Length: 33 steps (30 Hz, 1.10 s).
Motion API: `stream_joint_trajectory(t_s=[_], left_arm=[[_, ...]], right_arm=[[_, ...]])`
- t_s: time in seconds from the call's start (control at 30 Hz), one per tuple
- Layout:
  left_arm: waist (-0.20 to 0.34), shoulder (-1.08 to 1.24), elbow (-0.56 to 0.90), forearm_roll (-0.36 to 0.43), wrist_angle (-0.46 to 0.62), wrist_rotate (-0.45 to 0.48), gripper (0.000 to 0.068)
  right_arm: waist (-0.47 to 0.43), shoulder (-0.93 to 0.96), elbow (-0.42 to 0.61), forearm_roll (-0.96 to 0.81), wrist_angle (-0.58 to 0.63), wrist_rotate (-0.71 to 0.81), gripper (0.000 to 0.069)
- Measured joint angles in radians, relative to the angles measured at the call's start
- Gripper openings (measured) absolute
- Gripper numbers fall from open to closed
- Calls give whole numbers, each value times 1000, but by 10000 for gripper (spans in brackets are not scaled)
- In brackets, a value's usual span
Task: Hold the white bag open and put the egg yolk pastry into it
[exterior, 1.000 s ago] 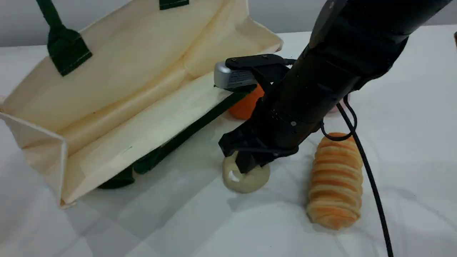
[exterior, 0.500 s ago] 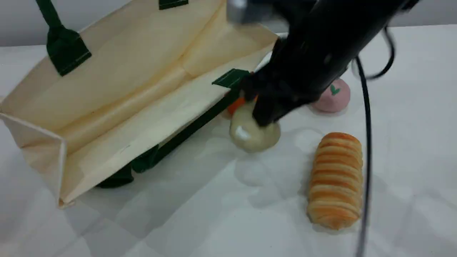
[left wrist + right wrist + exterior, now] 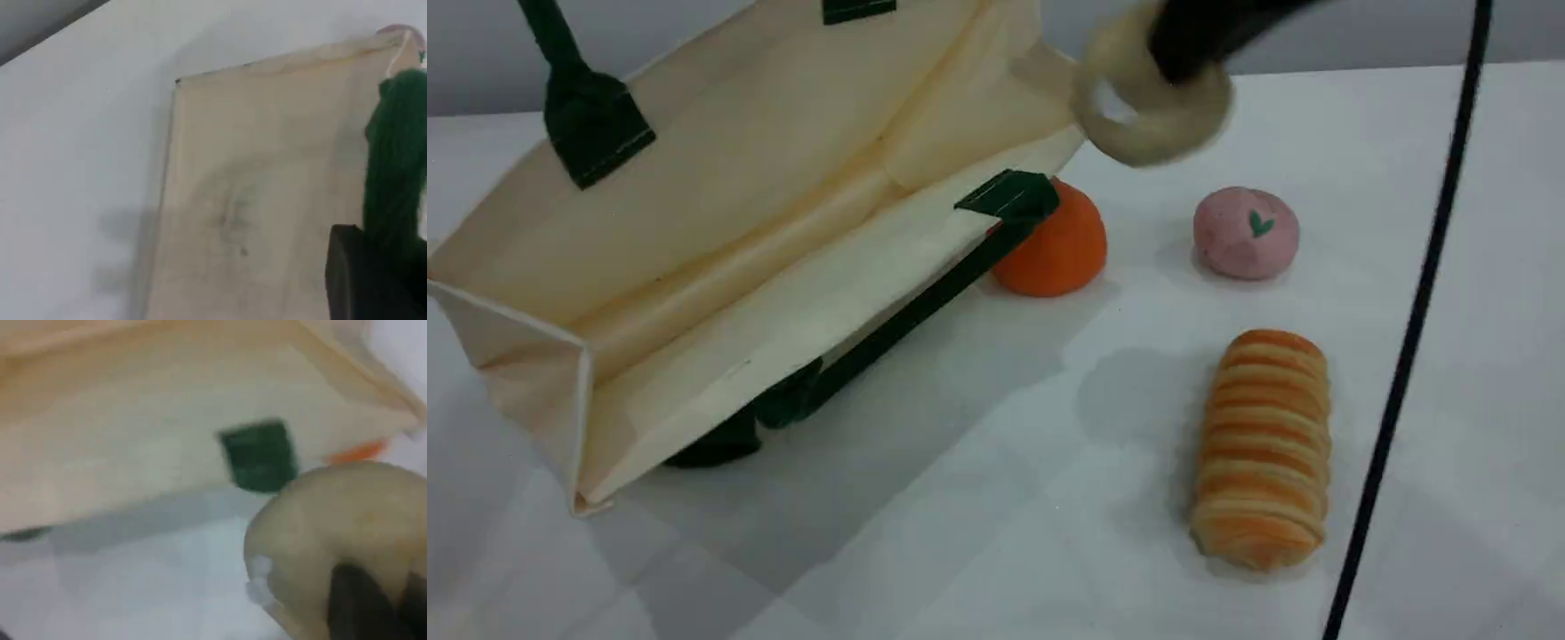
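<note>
Our right end effector (image 3: 1183, 53) is clamped on the egg yolk pastry (image 3: 1149, 111), jaws closed tight into its top. The pastry is in the air, clear of the worktop (image 3: 978, 533), just beside the far right corner of the white bag (image 3: 783, 204); motion blur in the scene view. The right wrist view shows the pastry (image 3: 333, 533) filling the lower right with a dark fingertip (image 3: 357, 607) over it, and the bag's wall with a green tab (image 3: 259, 455) beyond.

Our left end effector (image 3: 363, 277) is closed on the bag's green rope handle (image 3: 393, 167), and the bag's mouth gapes toward the camera.

On the worktop: orange fruit (image 3: 1054, 244) touching the bag's near edge, pink ball (image 3: 1245, 233) to its right, and striped bread roll (image 3: 1263, 449) nearer the camera, well apart from the bag.
</note>
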Motion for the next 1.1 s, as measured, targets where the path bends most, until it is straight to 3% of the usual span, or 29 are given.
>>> stream_joint_trajectory(t_s=[0.33, 0.63, 0.83, 1.1], left_arm=[[0, -1, 0, -118, 1, -1, 89], [0, -2, 0, -126, 1, -1, 89], [0, -2, 0, -126, 0, -1, 89], [0, -2, 0, -127, 0, 1, 89]], right_arm=[[259, 46, -2, 18, -238, -25, 39], [262, 208, -55, 17, -541, -57, 39], [262, 364, -170, 16, -534, -121, 39], [261, 477, -191, 16, -545, -139, 33]])
